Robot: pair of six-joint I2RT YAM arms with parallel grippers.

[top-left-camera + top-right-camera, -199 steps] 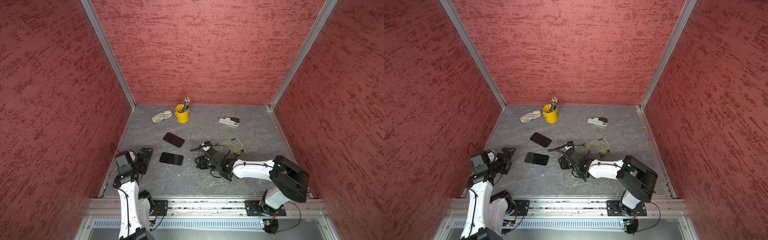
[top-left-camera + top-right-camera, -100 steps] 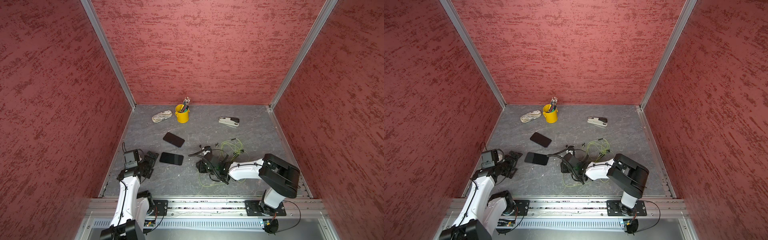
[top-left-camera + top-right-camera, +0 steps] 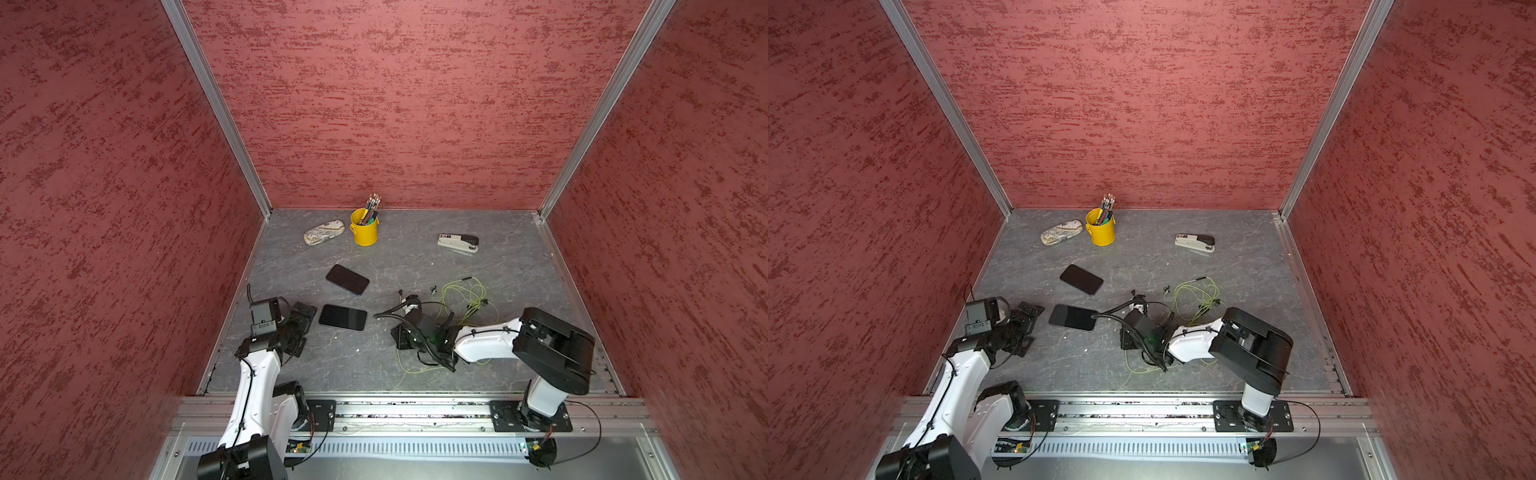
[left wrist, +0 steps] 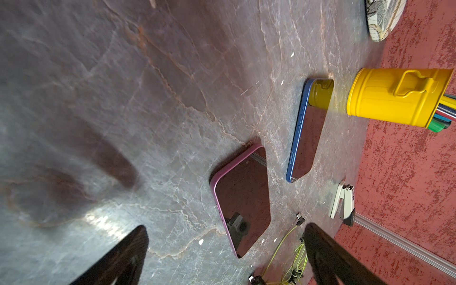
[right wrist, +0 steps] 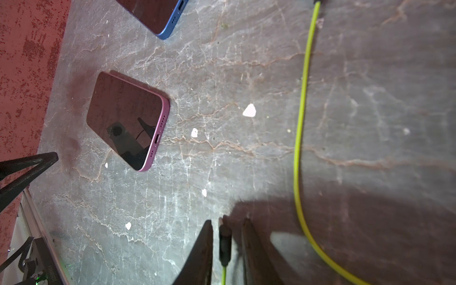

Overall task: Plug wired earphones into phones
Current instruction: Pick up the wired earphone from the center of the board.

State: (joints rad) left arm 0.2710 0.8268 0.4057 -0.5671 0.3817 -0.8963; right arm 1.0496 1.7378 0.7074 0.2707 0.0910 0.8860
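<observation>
While the left gripper [image 3: 299, 330] hangs spread wide and empty near the left edge of the worktop [image 3: 415, 257], I judge the step in hand to be the pick-up of a plug [image 5: 225, 243] by the right gripper [image 5: 228, 220]. In the right wrist view its jaws stand narrow on either side of that small black plug, with a sliver of gap showing on each side, so I cannot tell whether it is pinched yet. The wired earphones [image 3: 465, 297] lie as a loose lime-green tangle right of the worktop's centre, with a loop trailing toward the front edge. The purple-edged phone [image 3: 343, 317] lies flat just beside the left gripper. The blue-edged phone [image 3: 347, 279] lies a little further toward the back edge. Next, I reckon, I need a firm pinch, a lift, then the plug carried across and lined up square with the port [image 5: 158, 139] on the purple-edged phone's short end. The left gripper would likely have to brace the far end, or the phone will skate. Both top views bury the right gripper's fingertips under its wrist and show both phones as plain black slabs. The right wrist view alone shows the plug between the jaws and that port. The left wrist view adds a second plug [image 4: 299, 219] lying free.
</observation>
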